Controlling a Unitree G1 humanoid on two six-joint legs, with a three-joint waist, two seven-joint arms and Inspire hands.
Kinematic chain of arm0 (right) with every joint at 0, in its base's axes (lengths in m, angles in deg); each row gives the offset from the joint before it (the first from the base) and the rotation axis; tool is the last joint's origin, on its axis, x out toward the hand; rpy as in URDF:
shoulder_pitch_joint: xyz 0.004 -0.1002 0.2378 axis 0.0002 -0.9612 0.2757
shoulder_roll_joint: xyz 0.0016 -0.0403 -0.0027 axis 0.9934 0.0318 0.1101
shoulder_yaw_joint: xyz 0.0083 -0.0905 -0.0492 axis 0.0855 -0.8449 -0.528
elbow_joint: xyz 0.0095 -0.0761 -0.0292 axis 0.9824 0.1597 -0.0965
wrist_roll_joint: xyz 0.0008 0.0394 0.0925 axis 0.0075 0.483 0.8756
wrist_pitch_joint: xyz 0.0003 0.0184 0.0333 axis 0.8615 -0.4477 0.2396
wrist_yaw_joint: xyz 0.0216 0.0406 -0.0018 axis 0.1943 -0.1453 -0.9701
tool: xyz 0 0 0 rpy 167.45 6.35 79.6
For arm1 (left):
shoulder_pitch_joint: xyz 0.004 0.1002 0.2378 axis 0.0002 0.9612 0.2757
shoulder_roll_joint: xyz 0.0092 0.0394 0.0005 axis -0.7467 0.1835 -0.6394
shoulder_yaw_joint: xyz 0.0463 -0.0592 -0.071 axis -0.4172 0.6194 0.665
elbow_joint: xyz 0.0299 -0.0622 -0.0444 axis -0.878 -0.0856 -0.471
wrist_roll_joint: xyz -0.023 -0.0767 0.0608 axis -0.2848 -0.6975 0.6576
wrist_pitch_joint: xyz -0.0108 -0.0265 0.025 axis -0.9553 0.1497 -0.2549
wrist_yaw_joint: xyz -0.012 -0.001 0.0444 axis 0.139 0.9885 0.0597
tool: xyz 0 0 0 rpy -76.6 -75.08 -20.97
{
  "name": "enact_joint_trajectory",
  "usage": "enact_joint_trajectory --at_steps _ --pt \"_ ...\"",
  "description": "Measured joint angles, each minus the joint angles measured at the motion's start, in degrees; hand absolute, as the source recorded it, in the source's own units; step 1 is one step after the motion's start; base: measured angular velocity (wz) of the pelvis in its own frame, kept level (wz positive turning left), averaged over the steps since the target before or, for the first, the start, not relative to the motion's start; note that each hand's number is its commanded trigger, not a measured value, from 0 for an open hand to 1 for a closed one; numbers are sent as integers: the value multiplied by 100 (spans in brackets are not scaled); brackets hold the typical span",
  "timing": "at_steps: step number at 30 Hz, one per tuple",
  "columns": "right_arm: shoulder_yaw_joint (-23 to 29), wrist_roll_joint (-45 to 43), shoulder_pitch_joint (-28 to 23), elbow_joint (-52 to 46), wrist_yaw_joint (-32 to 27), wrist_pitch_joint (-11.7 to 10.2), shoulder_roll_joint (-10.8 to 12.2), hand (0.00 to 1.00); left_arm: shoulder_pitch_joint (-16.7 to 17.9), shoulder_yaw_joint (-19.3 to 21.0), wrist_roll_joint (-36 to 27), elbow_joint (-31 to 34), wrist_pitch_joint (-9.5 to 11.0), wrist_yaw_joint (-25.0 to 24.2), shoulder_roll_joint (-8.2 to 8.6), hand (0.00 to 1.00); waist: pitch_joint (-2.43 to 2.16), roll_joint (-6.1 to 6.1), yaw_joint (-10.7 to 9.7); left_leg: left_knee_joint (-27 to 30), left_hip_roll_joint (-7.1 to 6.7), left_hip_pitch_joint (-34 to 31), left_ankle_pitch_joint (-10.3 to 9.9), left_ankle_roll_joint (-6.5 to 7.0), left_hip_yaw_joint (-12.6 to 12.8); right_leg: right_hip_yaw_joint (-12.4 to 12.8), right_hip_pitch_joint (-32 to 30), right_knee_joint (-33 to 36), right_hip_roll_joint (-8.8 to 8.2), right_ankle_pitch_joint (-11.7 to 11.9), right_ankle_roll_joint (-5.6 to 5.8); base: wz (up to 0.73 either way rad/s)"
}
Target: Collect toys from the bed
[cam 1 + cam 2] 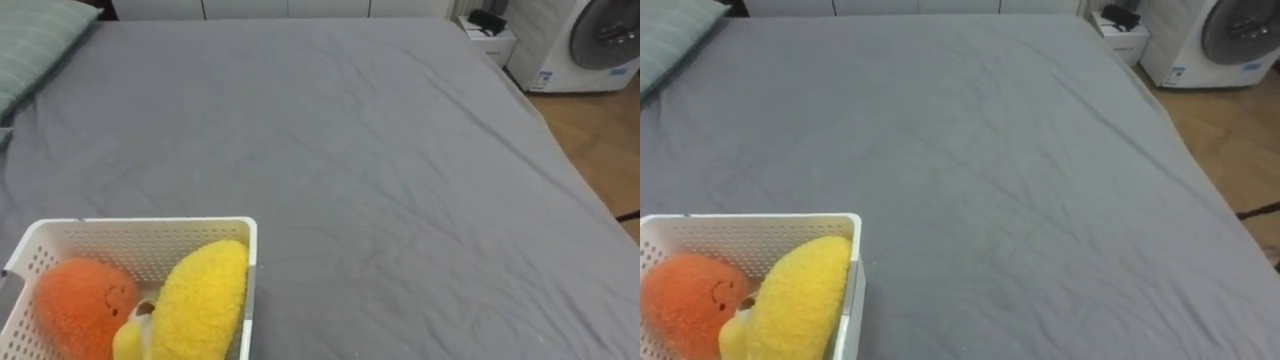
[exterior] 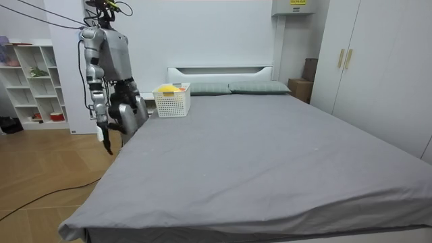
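Room view: basket (image 2: 171, 102) of toys (image 2: 169, 88) on bed (image 2: 270, 155).

A home bedroom, shown by the wide bed (image 2: 270, 148) with pillows (image 2: 260, 87), wardrobe (image 2: 378, 61) and shelves (image 2: 30, 81).

toys (image 1: 200, 295) in basket (image 1: 130, 226), basket on bed (image 1: 400, 200)

I count one bed (image 1: 380, 180), one white basket (image 1: 150, 226), three plush toys, an orange toy (image 1: 78, 305), a big yellow toy and a smaller yellow-and-white toy, two pillows (image 2: 260, 87) and one washing machine (image 1: 600, 40).
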Motion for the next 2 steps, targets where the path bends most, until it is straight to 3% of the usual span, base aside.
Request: enact_joint_trajectory --at_steps 2 --pt "-77 -226 54 3 -1 15 -17 0 -26 -2 84 3 -53 1 0 0 0 -9 8 11 -7 -33 1 -1 -75 -77 -3 -13 -11 0 -1 14"
